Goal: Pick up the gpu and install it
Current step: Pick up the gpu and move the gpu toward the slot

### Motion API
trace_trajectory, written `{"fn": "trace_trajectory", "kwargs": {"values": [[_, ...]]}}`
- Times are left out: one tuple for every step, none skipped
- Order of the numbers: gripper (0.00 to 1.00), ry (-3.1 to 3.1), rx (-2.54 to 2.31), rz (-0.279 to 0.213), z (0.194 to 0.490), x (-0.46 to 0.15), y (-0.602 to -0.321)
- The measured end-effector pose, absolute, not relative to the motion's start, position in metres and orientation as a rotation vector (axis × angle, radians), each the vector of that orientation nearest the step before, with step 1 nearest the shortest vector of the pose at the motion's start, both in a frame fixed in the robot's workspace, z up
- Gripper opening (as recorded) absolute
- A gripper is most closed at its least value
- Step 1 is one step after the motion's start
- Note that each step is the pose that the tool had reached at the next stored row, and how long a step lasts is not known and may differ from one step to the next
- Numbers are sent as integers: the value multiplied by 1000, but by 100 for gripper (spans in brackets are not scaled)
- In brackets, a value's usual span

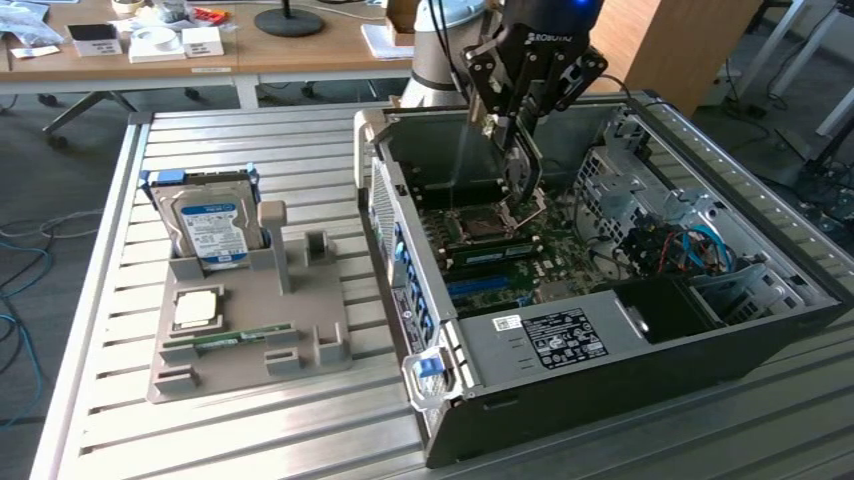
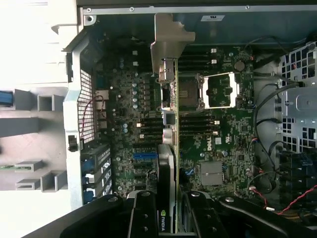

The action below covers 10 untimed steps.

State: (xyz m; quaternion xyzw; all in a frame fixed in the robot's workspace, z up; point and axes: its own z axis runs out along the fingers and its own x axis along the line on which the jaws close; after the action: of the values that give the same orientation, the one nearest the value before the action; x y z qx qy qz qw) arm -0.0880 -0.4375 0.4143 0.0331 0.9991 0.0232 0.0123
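In the exterior view, the gpu (image 1: pixel 525 180) was held upright, clamped by the gripper (image 1: pixel 511 128), above the motherboard (image 1: pixel 534 255) inside the open computer case (image 1: pixel 747 340). In the wrist view, the gpu (image 2: pixel 168 148) was seen edge-on, gripped between the fingers (image 2: pixel 143 213).

Exterior view looks down from afar, wrist view closely, both onto the motherboard (image 1: pixel 561 262)

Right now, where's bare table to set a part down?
Bare slats: the strip between the grey fixture and the computer case, the table beyond the hard drive toward the far edge, and the near corner in front of the fixture. Crowded: inside the case, where the hand holds the gpu above the motherboard.
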Motion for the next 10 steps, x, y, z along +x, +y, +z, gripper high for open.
{"fn": "trace_trajectory", "kwargs": {"values": [[27,3114,103,72,414,-88,-438],[27,3114,103,72,414,-88,-438],[27,3114,103,72,414,-88,-438],[27,3114,103,72,414,-88,-438],[27,3114,103,72,414,-88,-438],[27,3114,103,72,414,-88,-438],[27,3114,103,72,414,-87,-438],[27,3114,103,72,414,-87,-438],[27,3114,103,72,414,-86,-437],[27,3114,103,72,414,-85,-437]]}}
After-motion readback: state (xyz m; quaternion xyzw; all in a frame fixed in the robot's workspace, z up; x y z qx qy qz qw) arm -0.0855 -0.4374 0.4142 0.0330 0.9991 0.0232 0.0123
